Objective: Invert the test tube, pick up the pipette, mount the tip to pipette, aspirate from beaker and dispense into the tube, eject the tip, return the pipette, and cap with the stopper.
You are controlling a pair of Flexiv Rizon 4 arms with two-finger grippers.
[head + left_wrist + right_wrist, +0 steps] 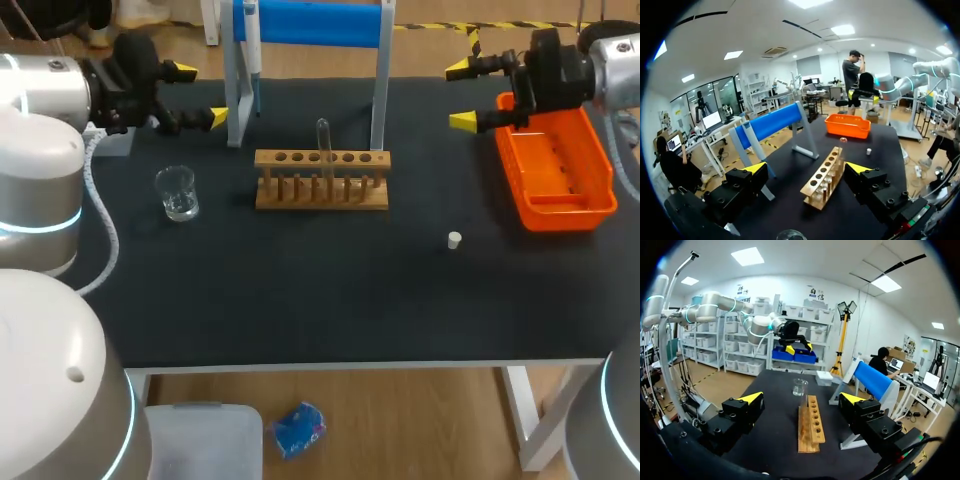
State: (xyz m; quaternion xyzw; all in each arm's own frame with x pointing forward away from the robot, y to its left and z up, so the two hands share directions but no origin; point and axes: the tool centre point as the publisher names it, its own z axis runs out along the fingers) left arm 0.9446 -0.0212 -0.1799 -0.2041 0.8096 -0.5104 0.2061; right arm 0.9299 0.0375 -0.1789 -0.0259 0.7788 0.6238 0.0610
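Rising from rack point(321, 192), test tube point(323, 138) barely shows.

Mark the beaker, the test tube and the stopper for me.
beaker point(177, 197), head view, on its clear glass wall.
test tube point(323, 138), head view, on its upper glass shaft.
stopper point(454, 239), head view, on its white top.

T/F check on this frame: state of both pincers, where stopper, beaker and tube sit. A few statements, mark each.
1. The left pincer and right pincer are both open and empty. True.
2. The stopper caps the test tube. False: it lies on the table, right of the rack.
3. The beaker stands left of the rack. True.
4. The test tube lies flat on the table. False: it stands upright in the rack.
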